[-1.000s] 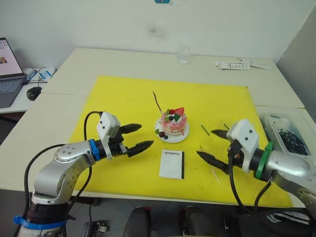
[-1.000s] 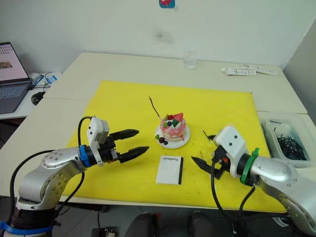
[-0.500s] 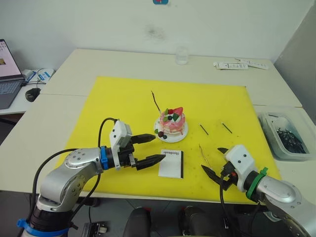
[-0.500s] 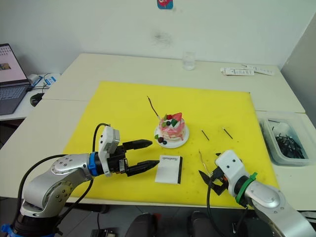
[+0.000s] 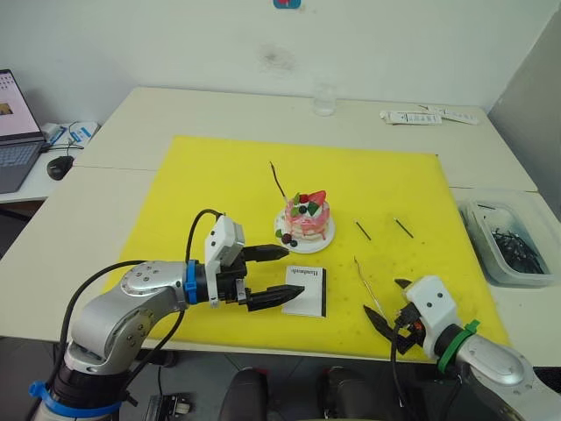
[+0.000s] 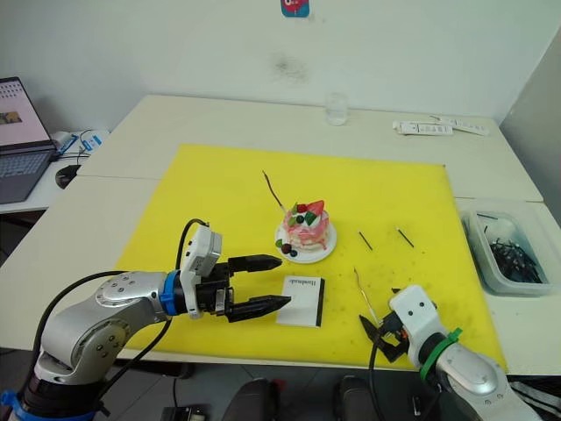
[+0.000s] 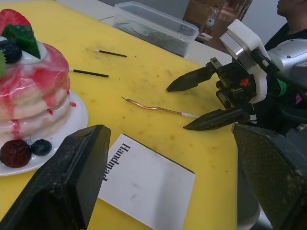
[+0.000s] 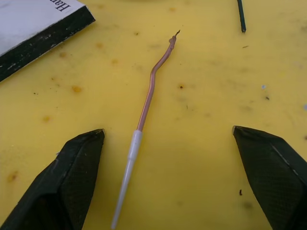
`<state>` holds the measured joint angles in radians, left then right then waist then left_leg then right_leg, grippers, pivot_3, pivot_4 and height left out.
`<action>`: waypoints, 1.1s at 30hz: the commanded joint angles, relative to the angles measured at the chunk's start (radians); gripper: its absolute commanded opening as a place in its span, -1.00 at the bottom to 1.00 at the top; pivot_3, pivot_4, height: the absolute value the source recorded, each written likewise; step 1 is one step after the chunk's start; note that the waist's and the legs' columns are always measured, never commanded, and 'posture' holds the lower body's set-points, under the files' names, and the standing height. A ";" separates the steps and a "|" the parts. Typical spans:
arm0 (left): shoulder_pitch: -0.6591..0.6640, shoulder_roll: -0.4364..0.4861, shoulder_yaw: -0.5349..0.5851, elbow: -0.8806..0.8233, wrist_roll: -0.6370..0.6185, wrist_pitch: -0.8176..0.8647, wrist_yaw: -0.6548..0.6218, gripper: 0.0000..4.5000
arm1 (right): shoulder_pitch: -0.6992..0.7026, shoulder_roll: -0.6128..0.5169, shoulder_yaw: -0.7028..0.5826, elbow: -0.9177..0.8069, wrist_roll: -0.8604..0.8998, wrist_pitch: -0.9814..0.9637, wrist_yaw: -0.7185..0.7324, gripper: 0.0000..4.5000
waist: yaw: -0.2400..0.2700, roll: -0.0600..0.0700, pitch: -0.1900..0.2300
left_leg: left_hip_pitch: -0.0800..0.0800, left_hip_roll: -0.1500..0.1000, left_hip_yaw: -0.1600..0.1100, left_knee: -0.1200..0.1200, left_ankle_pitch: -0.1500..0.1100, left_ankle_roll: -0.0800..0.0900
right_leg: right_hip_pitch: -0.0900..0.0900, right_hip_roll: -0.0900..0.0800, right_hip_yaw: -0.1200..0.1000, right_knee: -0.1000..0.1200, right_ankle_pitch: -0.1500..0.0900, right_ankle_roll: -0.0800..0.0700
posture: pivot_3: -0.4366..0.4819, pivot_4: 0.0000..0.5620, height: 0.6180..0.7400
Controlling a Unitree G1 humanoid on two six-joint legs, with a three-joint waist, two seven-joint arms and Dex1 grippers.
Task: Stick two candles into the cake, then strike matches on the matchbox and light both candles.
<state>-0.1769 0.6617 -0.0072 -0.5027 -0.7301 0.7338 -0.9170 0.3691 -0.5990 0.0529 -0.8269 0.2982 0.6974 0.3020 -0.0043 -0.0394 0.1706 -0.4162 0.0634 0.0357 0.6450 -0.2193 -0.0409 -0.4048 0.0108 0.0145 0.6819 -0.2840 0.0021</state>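
On a pale desk (image 5: 105, 202) spread with a yellow mat (image 5: 219, 175), the right gripper (image 5: 396, 305) holds its jaws wide apart astride a loose candle (image 8: 146, 103) (touching nothing). The left gripper (image 5: 279, 276), jaws equally spread and empty, flanks the matchbox (image 5: 306, 291) beside the cake (image 5: 306, 219).

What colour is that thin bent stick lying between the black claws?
The candle is coppery reddish-brown with a white end, clearest in the right wrist view.
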 commanded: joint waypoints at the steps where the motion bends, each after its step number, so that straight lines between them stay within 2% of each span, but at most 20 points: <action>1: -0.005 0.001 -0.003 -0.029 -0.017 -0.015 -0.013 1.00 | 0.012 0.022 -0.014 -0.037 0.026 0.044 0.004 0.45 | 0.000 0.000 0.000 | 0.000 0.000 0.000 0.000 0.000 0.000 | 0.000 0.000 0.000 0.000 0.000 0.000 | -0.05 -0.47 1.00; 2: -0.004 0.002 -0.004 -0.028 -0.015 -0.016 -0.014 1.00 | 0.010 0.029 -0.015 -0.040 0.030 0.054 0.004 0.22 | 0.000 0.000 0.000 | 0.000 0.000 0.000 0.000 0.000 0.000 | 0.000 0.000 0.000 0.000 0.000 0.000 | -0.05 -0.47 1.00; 4: -0.002 0.002 -0.003 -0.028 -0.011 -0.020 -0.014 1.00 | 0.006 0.052 -0.025 -0.048 0.051 0.080 -0.002 -0.01 | 0.000 0.000 0.000 | 0.000 0.000 0.000 0.000 0.000 0.000 | 0.000 0.000 0.000 0.000 0.000 0.000 | -0.05 -0.47 1.00; 10: 0.007 0.004 0.003 -0.037 -0.012 -0.018 -0.007 1.00 | 0.009 0.074 -0.075 -0.105 0.126 0.136 0.018 -0.98 | 0.000 0.000 0.000 | 0.000 0.000 0.000 0.000 0.000 0.000 | 0.000 0.000 0.001 0.000 0.000 0.000 | -0.05 -0.47 1.00; 15: 0.001 0.004 0.005 -0.038 -0.023 -0.008 -0.005 1.00 | -0.048 0.054 -0.199 -0.168 0.252 0.211 0.049 -0.98 | -0.001 0.000 0.000 | 0.000 0.000 0.000 0.000 0.000 0.000 | 0.000 0.000 0.001 0.000 0.000 0.000 | -0.05 -0.47 1.00; 19: -0.004 0.003 -0.008 -0.038 -0.026 -0.005 -0.014 1.00 | -0.076 -0.045 -0.338 -0.168 0.340 0.253 0.133 -0.98 | 0.000 0.000 0.000 | 0.000 -0.001 0.000 0.001 0.000 0.000 | 0.000 0.000 0.001 0.000 0.000 0.000 | -0.05 -0.47 1.00; 21: -0.006 0.003 -0.013 -0.043 -0.029 -0.002 -0.017 1.00 | -0.038 -0.116 -0.432 -0.146 0.368 0.236 0.225 -0.98 | 0.000 0.000 0.000 | 0.000 -0.001 0.000 0.000 0.000 0.000 | 0.000 0.000 0.001 0.000 0.000 0.000 | -0.05 -0.47 1.00; 24: -0.010 -0.001 -0.025 -0.043 -0.029 -0.002 -0.017 1.00 | 0.067 -0.196 -0.554 -0.095 0.364 0.169 0.374 -0.98 | 0.007 0.000 -0.001 | 0.000 -0.002 0.000 0.000 0.000 0.000 | 0.001 0.000 0.001 -0.001 0.000 0.000 | -0.05 -0.47 1.00; 27: -0.014 -0.003 -0.040 -0.049 -0.035 -0.001 -0.019 1.00 | 0.154 -0.218 -0.626 0.005 0.298 0.059 0.468 -0.98 | 0.004 0.000 -0.001 | 0.000 -0.002 0.000 0.000 0.000 0.000 | 0.001 0.001 0.000 -0.001 0.000 0.000 | -0.05 -0.47 1.00; 33: -0.012 0.015 -0.068 -0.073 -0.045 0.006 -0.044 1.00 | 0.214 -0.247 -0.624 0.206 0.178 -0.132 0.596 -0.98 | 0.000 0.002 -0.002 | 0.001 -0.002 0.000 0.001 0.000 0.000 | 0.001 0.003 0.001 0.000 0.001 -0.002 | -0.05 -0.47 1.00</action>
<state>-0.1812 0.6674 -0.0739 -0.5294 -0.7489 0.7388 -0.9452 0.5868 -0.8303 -0.5645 -0.6493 0.5014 0.6151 0.8694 -0.0041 -0.0379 0.1687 -0.4149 0.0615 0.0359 0.6460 -0.2192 -0.0406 -0.4035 0.0137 0.0157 0.6816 -0.2826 -0.0004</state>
